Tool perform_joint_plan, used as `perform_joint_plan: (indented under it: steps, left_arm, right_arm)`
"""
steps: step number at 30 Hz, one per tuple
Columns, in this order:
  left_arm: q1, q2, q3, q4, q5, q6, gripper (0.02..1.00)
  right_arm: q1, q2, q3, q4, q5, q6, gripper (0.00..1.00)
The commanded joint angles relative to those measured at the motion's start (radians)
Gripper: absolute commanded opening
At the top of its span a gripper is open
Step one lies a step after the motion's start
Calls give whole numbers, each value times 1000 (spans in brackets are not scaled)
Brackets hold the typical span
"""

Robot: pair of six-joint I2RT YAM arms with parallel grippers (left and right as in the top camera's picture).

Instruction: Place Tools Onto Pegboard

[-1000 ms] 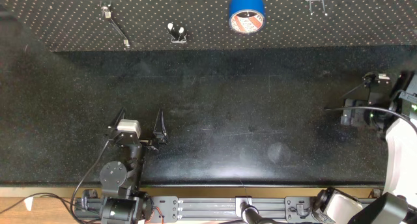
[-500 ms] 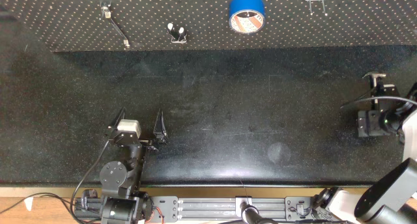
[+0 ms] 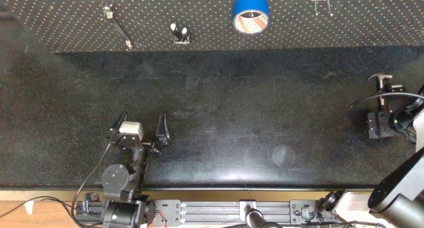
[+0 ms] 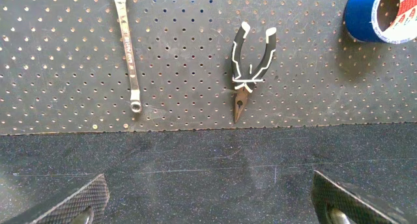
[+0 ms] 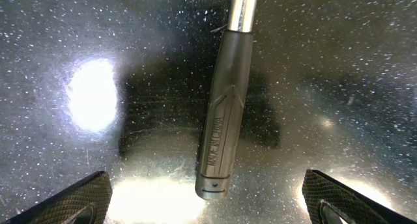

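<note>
With right claw (image 5: pixel 208 208) spread above grey handle (image 5: pixel 221 126) at right edge of bench (image 3: pixel 265 122), lower straight, centre, then pinch mid-grip.

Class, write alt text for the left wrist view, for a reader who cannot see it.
A wrench, pliers and a blue tape roll hang on a pegboard at the back of a black table. The left gripper faces them, open and holding nothing.
</note>
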Motion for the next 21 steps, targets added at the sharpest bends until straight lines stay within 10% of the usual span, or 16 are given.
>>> perform_joint_plan:
  steps: [1, 13, 21]
  left_arm:
    - [4, -6, -1, -8, 3, 5, 996]
    - [4, -6, -1, -8, 3, 5, 996]
    - [4, -6, -1, -8, 3, 5, 996]
  right_arm:
    - [-3, 20, 17, 2, -7, -17, 961]
    - [6, 45, 17, 20, -45, -13, 947]
    - [6, 62, 17, 9, -45, 42, 321]
